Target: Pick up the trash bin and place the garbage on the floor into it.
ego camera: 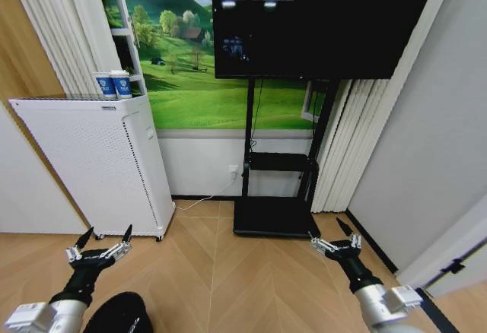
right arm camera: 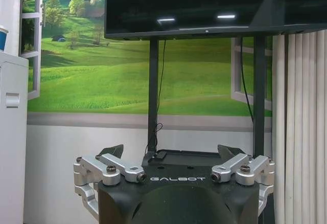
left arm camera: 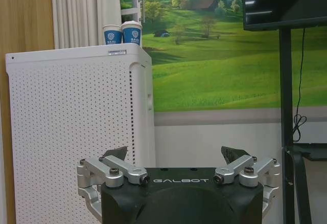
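Observation:
My left gripper (ego camera: 106, 234) hangs open above the wooden floor at the lower left, in front of the white cabinet; its wrist view shows the open gripper (left arm camera: 176, 155) with nothing between its fingers. My right gripper (ego camera: 335, 238) is open too, at the lower right near the TV stand's base, and its wrist view also shows it (right arm camera: 172, 151) holding nothing. A black rounded shape (ego camera: 118, 314) sits at the bottom edge under my left arm; I cannot tell whether it is the trash bin. The garbage is out of view.
A white perforated cabinet (ego camera: 91, 158) on castors stands at the left with two blue-and-white paper cups (ego camera: 112, 84) on top. A black TV stand (ego camera: 275, 219) with a low base sits ahead. A grey wall (ego camera: 426, 158) closes the right. Open wooden floor (ego camera: 221, 272) lies between my arms.

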Controlling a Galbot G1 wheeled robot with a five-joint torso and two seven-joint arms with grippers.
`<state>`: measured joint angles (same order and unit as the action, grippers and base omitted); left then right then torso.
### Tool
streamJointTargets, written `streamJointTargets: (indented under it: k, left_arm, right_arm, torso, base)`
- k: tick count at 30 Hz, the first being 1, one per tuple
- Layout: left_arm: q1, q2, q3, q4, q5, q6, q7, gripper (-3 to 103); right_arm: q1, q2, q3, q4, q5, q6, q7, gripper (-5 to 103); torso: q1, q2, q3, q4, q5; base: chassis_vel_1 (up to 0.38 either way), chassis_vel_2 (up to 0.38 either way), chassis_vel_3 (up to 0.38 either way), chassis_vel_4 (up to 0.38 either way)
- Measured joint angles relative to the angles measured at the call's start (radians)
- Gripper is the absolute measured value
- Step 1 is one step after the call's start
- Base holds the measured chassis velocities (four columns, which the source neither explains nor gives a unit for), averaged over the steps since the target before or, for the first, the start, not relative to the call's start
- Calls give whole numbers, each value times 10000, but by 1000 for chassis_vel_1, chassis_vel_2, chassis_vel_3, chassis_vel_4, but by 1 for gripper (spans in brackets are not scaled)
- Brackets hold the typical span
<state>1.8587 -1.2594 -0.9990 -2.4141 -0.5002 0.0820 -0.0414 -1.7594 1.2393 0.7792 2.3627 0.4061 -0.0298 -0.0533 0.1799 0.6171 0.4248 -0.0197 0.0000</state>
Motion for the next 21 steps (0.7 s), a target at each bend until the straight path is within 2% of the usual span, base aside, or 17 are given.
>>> streamJointTargets:
  k: [19,21]
  left_arm:
    - [0,0,0,0,0,0,0,100]
    - [0,0,0,0,0,0,0,100]
  right_arm:
    - [0,0,0,0,0,0,0,100]
    - [0,0,0,0,0,0,0,100]
  torso:
    - [345,854,512,1,0]
    - [385,943,559,-5,0]
  base:
    - [-3,-2,-2,-2]
    - [-57,-54,-58,-47]
